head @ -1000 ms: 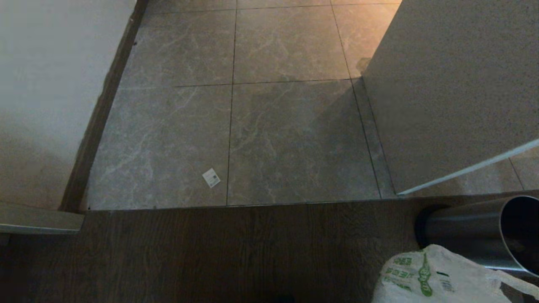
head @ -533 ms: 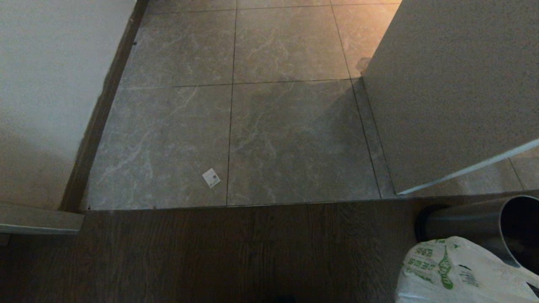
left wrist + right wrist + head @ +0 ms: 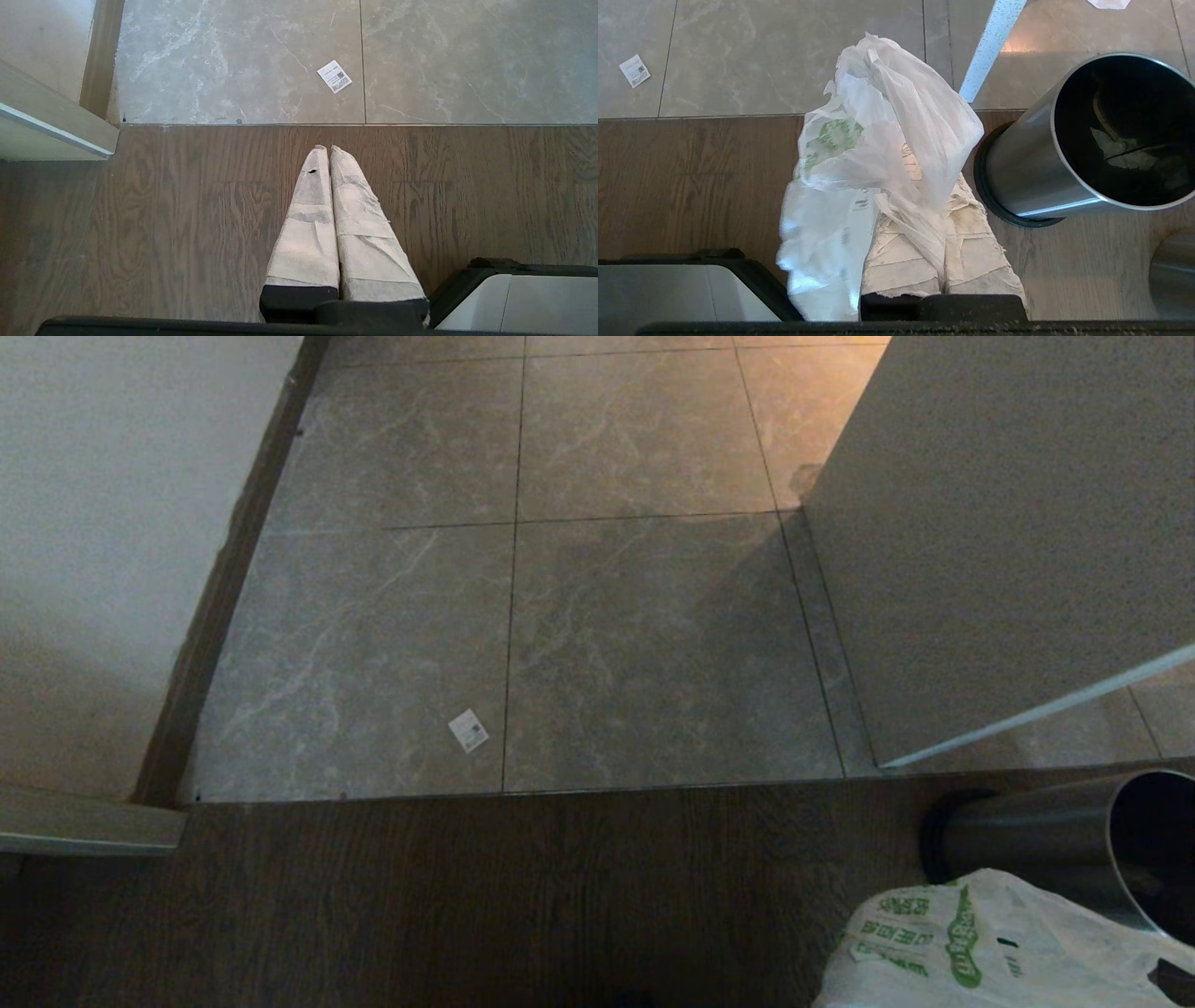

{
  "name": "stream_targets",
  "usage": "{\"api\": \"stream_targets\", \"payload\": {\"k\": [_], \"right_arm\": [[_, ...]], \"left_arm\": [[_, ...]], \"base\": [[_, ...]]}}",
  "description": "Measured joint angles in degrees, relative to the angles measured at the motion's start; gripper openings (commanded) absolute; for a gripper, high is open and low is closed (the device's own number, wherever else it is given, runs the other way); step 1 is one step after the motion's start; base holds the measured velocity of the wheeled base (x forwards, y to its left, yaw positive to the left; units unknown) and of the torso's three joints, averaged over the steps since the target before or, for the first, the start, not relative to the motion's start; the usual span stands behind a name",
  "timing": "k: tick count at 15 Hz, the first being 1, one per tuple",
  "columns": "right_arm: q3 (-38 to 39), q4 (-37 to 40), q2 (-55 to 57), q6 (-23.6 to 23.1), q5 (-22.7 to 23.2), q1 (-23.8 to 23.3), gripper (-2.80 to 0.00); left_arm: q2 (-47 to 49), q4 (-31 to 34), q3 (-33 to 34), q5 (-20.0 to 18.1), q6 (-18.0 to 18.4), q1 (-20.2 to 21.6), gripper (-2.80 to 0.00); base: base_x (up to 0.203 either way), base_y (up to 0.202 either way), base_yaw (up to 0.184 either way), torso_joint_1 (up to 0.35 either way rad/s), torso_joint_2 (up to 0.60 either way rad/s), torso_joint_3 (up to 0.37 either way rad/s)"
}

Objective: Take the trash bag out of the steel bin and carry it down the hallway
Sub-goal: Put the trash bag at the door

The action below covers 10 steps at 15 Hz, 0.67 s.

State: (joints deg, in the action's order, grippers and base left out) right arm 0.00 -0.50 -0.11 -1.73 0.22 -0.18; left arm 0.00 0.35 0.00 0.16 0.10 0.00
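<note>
The right hand (image 3: 924,186), fingers pressed together, is pinching the thin white green-printed plastic trash bag (image 3: 873,154) above the wood floor, left of the round brushed-steel bin (image 3: 1036,158). The left hand (image 3: 328,150) is hanging with fingers pressed together, holding nothing.

A small white paper label (image 3: 469,730) with a printed code lies flat on the grey marble-veined tiles (image 3: 644,644), just beside a grout line and ahead of the left gripper (image 3: 325,148). Dark wood-grain flooring (image 3: 467,896) lies under that gripper. A pale speckled panel (image 3: 1008,523) stands ahead, off to its right.
</note>
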Motion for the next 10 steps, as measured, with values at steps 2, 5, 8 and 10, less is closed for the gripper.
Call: {"api": "stream_targets", "payload": {"k": [2, 5, 8, 10], "right_arm": [[0.00, 0.03, -0.02, 0.02, 0.00, 0.00, -2.80], [0.00, 0.06, -0.02, 0.02, 0.02, 0.00, -2.80], [0.00, 0.08, -0.02, 0.23, 0.02, 0.00, -2.80], [0.00, 0.08, 0.01, 0.69, -0.05, 0.00, -2.80]], "left_arm": [[0.00, 0.00, 0.00, 0.00, 0.00, 0.00, -2.80], [0.00, 0.00, 0.00, 0.00, 0.00, 0.00, -2.80], [0.00, 0.03, 0.00, 0.01, 0.00, 0.00, -2.80], [0.00, 0.03, 0.00, 0.00, 0.00, 0.00, -2.80]], "base": [[0.000, 0.000, 0.000, 0.000, 0.00, 0.000], [0.000, 0.000, 0.000, 0.000, 0.00, 0.000], [0.000, 0.000, 0.000, 0.000, 0.00, 0.000], [0.000, 0.000, 0.000, 0.000, 0.00, 0.000]]}}
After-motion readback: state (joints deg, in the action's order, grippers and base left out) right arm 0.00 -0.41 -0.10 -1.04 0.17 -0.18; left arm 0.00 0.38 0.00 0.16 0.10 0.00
